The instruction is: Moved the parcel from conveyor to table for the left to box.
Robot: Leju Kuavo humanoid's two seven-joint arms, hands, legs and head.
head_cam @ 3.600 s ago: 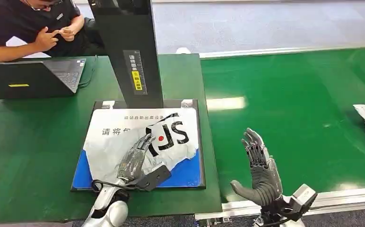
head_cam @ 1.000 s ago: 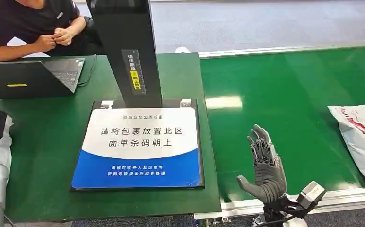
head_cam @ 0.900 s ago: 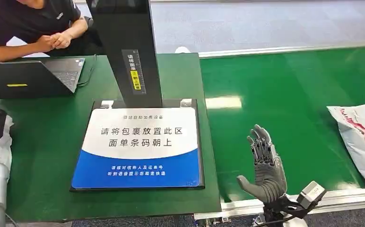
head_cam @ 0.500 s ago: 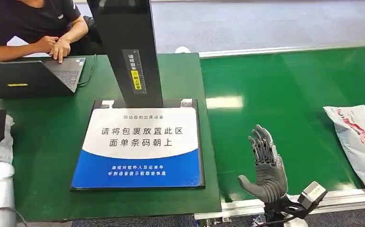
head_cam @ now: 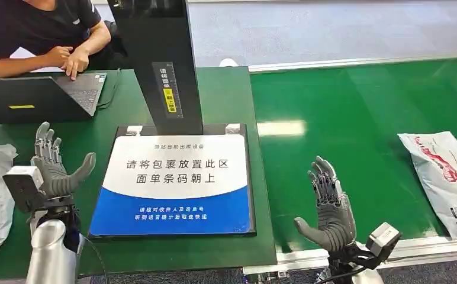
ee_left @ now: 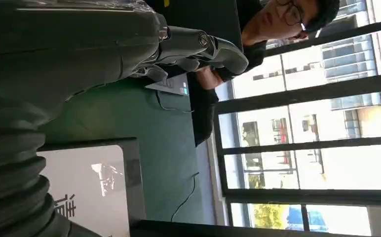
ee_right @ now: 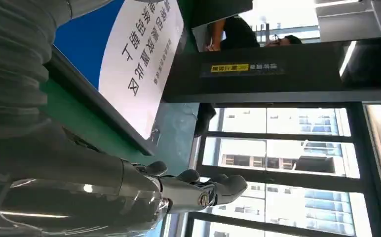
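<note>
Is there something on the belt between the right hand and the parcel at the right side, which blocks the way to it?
Nothing visible does. In the head view, bare green conveyor lies between the open right hand and the white parcel on the belt. The parcel lies flat, apart from the hand.

On the blue-and-white placard on the table I read two large lines, "请将包裹放置此区" and "面单条码朝上"; its smaller lines above and below are too fine to read. The black column behind it carries vertical Chinese labels, one yellow, illegible. The parcel at far right shows red print and small codes I cannot read.
</note>
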